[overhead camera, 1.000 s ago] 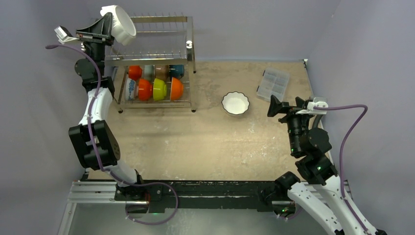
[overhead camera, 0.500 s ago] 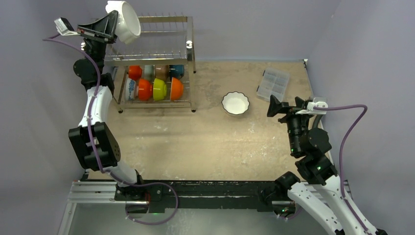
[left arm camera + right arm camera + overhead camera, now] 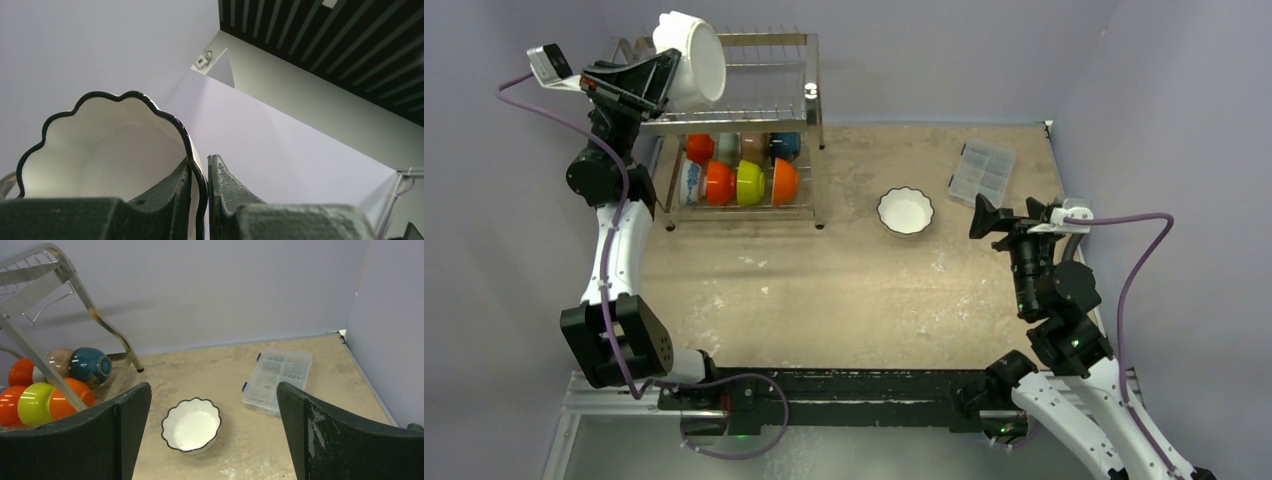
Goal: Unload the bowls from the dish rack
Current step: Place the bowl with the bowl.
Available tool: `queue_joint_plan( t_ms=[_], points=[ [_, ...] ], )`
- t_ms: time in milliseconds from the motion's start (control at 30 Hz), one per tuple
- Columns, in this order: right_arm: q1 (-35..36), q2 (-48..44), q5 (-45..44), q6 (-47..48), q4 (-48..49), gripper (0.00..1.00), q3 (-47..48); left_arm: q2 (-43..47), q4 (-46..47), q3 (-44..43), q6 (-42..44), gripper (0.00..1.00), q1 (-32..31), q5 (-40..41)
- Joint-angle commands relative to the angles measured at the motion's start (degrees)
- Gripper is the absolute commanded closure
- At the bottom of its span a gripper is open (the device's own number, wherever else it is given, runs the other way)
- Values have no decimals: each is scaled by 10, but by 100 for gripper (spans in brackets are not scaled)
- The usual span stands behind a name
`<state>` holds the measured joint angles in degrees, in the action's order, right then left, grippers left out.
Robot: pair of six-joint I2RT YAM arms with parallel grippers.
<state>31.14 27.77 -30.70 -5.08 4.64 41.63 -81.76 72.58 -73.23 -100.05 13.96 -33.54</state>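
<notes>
My left gripper (image 3: 664, 72) is shut on the rim of a white bowl with a dark scalloped edge (image 3: 694, 58), held tilted in the air over the left end of the dish rack's top tier (image 3: 734, 40). In the left wrist view the rim is pinched between the fingers (image 3: 200, 167), with the bowl (image 3: 100, 145) to the left. The lower tier holds orange (image 3: 718, 183), yellow-green (image 3: 750, 182), teal (image 3: 785, 145) and tan (image 3: 754, 147) bowls. A second white scalloped bowl (image 3: 905, 211) (image 3: 191, 424) stands upright on the table. My right gripper (image 3: 1007, 213) (image 3: 214, 390) hangs open to its right, apart from it.
A clear plastic compartment box (image 3: 984, 171) (image 3: 277, 381) lies at the back right near the wall. The steel rack's frame (image 3: 75, 287) rises at the left of the right wrist view. Purple walls close in the table on three sides.
The left arm has swung the held white bowl to the right and slightly up, over the rack's top tier, tilting it more. The right arm has not moved.
</notes>
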Motion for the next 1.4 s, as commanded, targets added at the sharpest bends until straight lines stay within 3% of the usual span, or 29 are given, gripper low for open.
queue_joint_plan(
  t_ms=[0,267,467,667,1033,1367],
  points=[
    [3,8,-3,5,25,1,4,53,71,31,-18,100,-7,-8],
    [5,23,1,8,18,1,17,113,64,93,11,100,-39,-59],
    [5,40,18,7,5,1,34,170,17,133,78,100,-68,-106],
    [5,62,41,-1,-16,1,59,253,-179,161,257,100,-105,-165],
    [5,133,110,-30,-79,2,112,369,-620,179,636,100,-164,-167],
    [4,228,200,-63,-120,1,155,400,-788,244,781,100,-187,-139]
  ],
)
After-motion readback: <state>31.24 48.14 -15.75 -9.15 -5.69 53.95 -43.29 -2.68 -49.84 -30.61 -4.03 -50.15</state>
